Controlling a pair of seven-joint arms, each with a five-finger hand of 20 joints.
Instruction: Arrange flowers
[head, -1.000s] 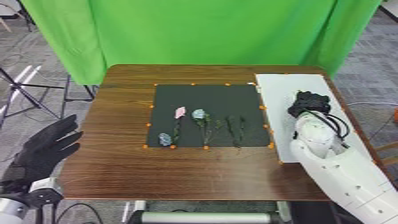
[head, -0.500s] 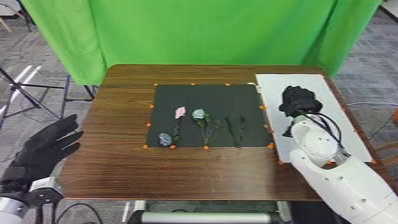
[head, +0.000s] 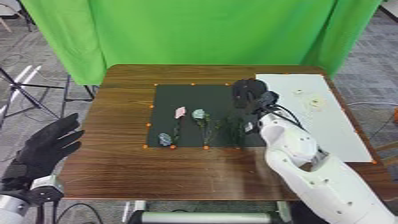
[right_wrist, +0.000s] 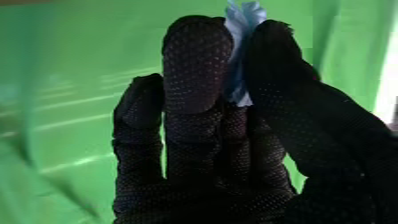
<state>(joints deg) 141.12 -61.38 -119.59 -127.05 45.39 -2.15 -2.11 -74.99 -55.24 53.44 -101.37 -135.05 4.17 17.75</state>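
Observation:
In the head view, my right hand (head: 250, 94) is over the upper right part of the dark mat (head: 209, 94). The right wrist view shows my right hand (right_wrist: 197, 65) pinching a light blue flower (right_wrist: 242, 30) between thumb and fingers. On the mat lie a pink flower (head: 180, 112), a pale blue flower (head: 198, 114) and, lower left, a bluish-purple one (head: 165, 139). Green stems (head: 233, 131) lie near the mat's right side, partly behind my right wrist. Left of the table, my left hand (head: 43, 147) has its fingers extended, holding nothing.
A white board (head: 336, 134) along the table's right side bears small pale flowers (head: 314, 103) in its upper part. Orange markers (head: 206, 147) line the mat's border. Behind the brown table (head: 120, 170) hangs a green curtain (head: 213, 35).
My right hand has moved left from above the white board to the dark mat, uncovering the pale flowers on the board. The left hand has stayed nearly still.

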